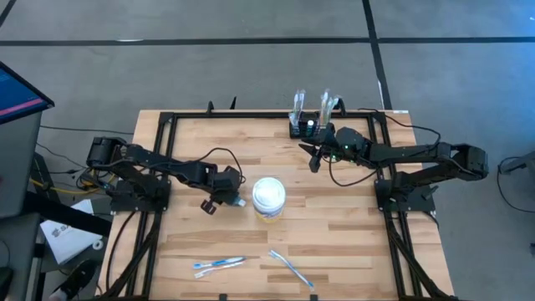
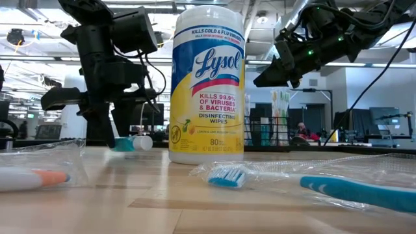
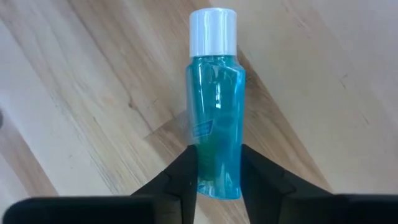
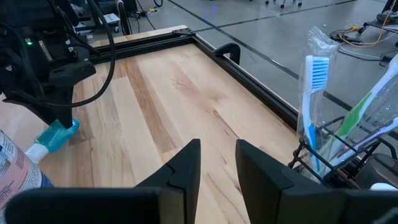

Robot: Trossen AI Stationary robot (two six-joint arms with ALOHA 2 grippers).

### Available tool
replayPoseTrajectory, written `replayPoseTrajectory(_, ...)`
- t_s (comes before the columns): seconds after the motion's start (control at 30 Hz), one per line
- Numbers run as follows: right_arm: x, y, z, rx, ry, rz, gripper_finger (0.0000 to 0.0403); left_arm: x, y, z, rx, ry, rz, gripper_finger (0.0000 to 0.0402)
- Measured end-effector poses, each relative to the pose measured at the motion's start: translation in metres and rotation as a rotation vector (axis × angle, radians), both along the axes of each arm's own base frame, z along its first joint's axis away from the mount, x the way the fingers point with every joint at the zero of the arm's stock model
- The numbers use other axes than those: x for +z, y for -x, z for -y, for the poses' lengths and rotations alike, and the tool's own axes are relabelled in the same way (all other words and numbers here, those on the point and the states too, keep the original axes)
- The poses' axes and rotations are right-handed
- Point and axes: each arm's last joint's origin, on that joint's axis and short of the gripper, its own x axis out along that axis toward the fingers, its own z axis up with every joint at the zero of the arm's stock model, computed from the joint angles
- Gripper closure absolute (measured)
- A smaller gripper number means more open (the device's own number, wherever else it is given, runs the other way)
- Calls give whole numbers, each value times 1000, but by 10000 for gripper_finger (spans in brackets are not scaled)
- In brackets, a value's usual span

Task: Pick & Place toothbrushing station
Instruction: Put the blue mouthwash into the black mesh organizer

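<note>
Pickup is under way: left hand [image 3: 214, 177] straddles a teal bottle [image 3: 214, 124] lying on the counter [image 1: 334, 217], fingers not visibly clamped, right hand [image 4: 217, 165] empty, part-open beside the toothbrushing station [image 1: 306, 127] at the far edge; next, squeeze and lift.

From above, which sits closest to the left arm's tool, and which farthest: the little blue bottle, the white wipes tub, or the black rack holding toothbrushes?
1. Blue bottle: right at the left tool, lying on the table between its fingers.
2. White wipes tub: just beyond the bottle, mid-table.
3. Black rack: farthest, at the far edge, next to the right tool.
</note>
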Motion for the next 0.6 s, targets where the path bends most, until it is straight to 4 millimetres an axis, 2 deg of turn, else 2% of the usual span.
replayPoseTrajectory(0.3,0,0,0,0,0,0,310,1,0,0,32,-1,9,342)
replayPoseTrajectory(0.6,0,0,0,1,-1,0,310,-2,-4,0,60,4,24,301)
